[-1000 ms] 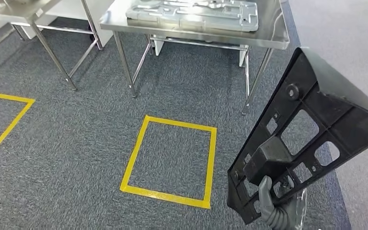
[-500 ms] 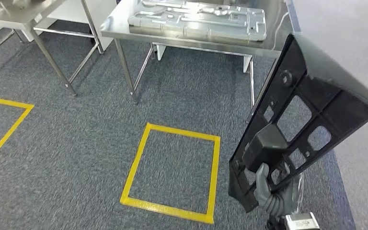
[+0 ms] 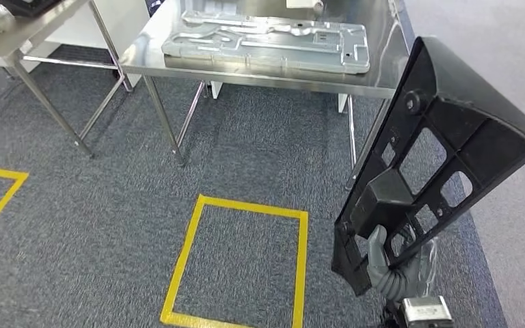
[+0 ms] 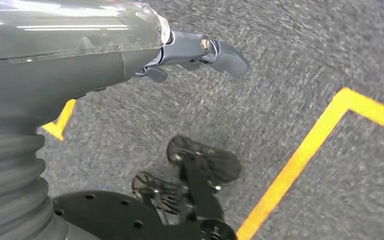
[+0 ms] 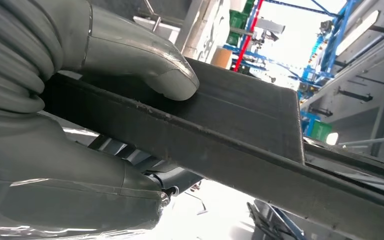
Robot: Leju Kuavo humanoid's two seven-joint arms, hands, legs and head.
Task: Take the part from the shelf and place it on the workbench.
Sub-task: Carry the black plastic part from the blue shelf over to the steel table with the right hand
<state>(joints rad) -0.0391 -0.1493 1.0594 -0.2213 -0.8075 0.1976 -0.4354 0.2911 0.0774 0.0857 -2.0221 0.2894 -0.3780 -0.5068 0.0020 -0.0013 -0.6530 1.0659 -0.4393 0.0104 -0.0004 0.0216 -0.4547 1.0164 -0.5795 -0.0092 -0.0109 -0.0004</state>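
The right hand (image 3: 391, 270) grips the black part (image 3: 437, 157) by its lower end at five o'clock, left hand (image 4: 200, 50) loose and empty, and that tall tilted panel could clip the workbench (image 3: 266, 76) edge at twelve.

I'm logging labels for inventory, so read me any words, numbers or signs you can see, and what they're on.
No readable text in any view.
Black part: no visible label.
Metal panel on the workbench: no visible markings.
Yellow tape square on the floor: plain, no writing.
Green crates far behind: too blurred to read.
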